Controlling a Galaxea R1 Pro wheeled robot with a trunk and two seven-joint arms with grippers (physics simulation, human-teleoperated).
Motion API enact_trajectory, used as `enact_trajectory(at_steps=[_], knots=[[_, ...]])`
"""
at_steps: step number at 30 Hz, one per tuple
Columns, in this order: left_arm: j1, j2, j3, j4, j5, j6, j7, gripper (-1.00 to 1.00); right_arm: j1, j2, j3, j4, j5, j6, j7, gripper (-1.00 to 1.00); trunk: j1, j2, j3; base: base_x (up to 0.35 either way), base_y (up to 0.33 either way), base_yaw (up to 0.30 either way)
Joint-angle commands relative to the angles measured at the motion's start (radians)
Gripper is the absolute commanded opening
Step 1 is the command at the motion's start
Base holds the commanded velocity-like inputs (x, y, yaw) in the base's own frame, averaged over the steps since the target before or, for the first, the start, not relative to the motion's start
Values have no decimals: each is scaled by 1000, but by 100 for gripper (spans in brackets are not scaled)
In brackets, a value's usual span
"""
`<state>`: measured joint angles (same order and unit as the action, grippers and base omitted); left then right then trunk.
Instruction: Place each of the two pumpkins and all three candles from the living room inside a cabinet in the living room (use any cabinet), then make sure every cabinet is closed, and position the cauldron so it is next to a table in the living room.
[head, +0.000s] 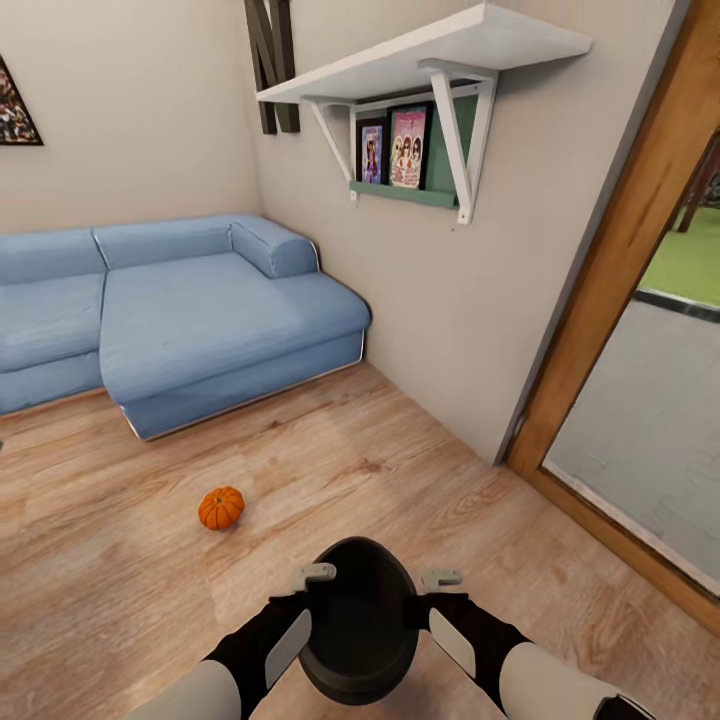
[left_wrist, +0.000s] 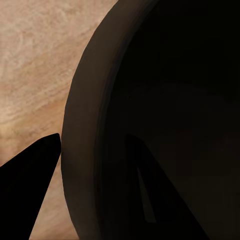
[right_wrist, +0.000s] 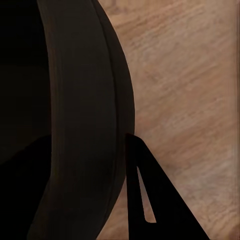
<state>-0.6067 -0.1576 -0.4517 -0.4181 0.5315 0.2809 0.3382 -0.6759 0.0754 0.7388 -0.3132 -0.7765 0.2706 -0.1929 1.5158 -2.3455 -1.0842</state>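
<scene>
Cauldron (head: 360, 620) rim clamped between both arms' fingers (left_wrist: 30, 190), one inside, one outside.

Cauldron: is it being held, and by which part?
Yes. The cauldron is held by both grippers on its rim: left gripper and right gripper each straddle the wall on opposite sides.

Black cauldron (right_wrist: 75, 100) rim between the right gripper's (right_wrist: 90, 200) jaws, above wood floor (right_wrist: 190, 100).

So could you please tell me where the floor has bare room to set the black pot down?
Bare wooden floor stretches between the blue sofa and the glass door, ahead of the round black cauldron. The small orange pumpkin takes one spot to the left.
</scene>
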Motion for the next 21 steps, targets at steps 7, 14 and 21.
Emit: enact_trajectory(at_steps=[7, 14, 21], knots=[[-1, -2, -12, -3, 31, -1, 8, -100, -1, -1, 7, -16, -18, -1, -2, -100, -27, 49, 21, 0, 0, 0], [0, -2, -10, -5, 31, -2, 8, -100, -1, 2, 7, -17, -18, -1, -2, -100, -27, 49, 21, 0, 0, 2], [0, -3, -11, -11, 31, -2, 8, -100, -1, 3, 8, -17, -18, -1, -3, -100, -27, 49, 21, -75, 0, 209]])
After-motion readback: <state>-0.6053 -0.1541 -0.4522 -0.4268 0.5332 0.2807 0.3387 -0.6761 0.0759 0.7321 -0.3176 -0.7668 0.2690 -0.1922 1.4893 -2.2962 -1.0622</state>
